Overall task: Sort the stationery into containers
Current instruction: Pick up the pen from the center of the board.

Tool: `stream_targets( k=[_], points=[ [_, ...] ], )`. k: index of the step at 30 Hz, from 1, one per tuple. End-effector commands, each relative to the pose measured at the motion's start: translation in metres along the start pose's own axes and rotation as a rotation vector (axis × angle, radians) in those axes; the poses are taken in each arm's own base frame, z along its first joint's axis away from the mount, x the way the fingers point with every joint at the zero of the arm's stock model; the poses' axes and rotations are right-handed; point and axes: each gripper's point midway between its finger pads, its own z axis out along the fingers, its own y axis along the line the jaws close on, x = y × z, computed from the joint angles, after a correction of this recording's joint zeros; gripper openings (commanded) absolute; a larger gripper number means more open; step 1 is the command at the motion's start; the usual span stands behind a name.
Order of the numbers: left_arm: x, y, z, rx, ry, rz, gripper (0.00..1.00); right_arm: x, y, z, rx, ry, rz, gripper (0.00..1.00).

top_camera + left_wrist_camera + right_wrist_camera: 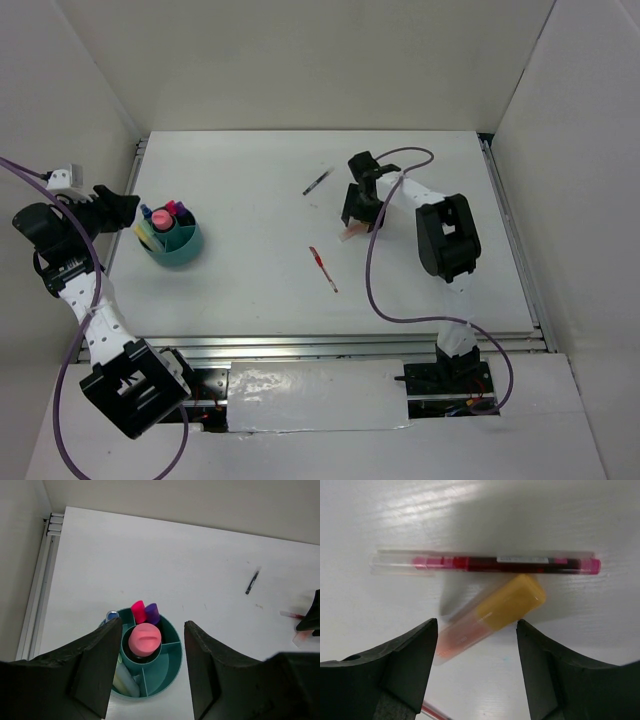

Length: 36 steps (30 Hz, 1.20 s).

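1. Counting the containers gives one: a teal cup on the left part of the table, split into a round middle well and outer sections.
2. At least five pieces sit in it, ends up: a pink cap in the middle well, a pink highlighter and a purple marker side by side in a far section, a blue-capped tube at the rim, and a pastel green highlighter leaning in the left section.
3. Four pieces lie flat on the table.
4. The dark pen runs diagonally, near-left to far-right; the thin red pen slants the other way, nearer the arms.
5. In the right wrist view the clear pen lies straight across, its pink end to the right. The orange highlighter is tilted, its cap end meeting that pen.
6. The left gripper hovers over the cup, jaws moderately apart and empty.
7. The right gripper stands over the orange highlighter, jaws wide on either side of it, gripping nothing.
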Motion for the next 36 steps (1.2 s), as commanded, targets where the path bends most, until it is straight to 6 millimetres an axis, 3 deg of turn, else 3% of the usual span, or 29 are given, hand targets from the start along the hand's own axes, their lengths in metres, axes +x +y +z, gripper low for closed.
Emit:
stream_targets(
  k=[1,4,8,12,17,19,22,27,32,36],
  points=[
    [-0.014,-0.010,-0.002,0.040,-0.033,0.058,0.64,0.014,-0.012,-0.010,-0.009,0.021,0.006,0.70],
    [-0.013,-0.011,-0.002,0.050,-0.032,0.050,0.64,0.017,-0.012,-0.018,-0.031,0.015,-0.013,0.61],
    [-0.017,-0.014,-0.003,0.053,-0.036,0.053,0.64,0.030,-0.017,-0.017,-0.024,0.037,-0.063,0.41],
    [-0.019,-0.015,-0.006,0.054,-0.035,0.063,0.64,0.042,-0.024,-0.017,0.012,0.057,-0.109,0.28],
    [-0.022,-0.031,-0.010,0.120,-0.040,0.056,0.64,0.065,-0.038,-0.023,0.013,0.108,-0.188,0.02],
    [-0.023,-0.041,-0.012,0.176,-0.036,0.039,0.65,0.081,-0.031,-0.030,-0.064,0.159,-0.250,0.00],
    [-0.019,-0.071,-0.018,0.341,-0.004,0.004,0.65,0.089,-0.007,-0.057,-0.232,0.141,-0.337,0.00],
    [-0.010,-0.111,-0.021,0.481,0.053,-0.042,0.66,0.086,0.048,-0.128,-0.477,-0.076,-0.535,0.00],
    [0.005,-0.173,-0.027,0.613,0.111,-0.124,0.67,0.087,0.103,-0.200,-0.660,-0.262,-0.671,0.00],
    [0.018,-0.226,-0.034,0.711,0.154,-0.194,0.70,0.096,0.140,-0.236,-0.715,-0.365,-0.777,0.00]
  ],
)
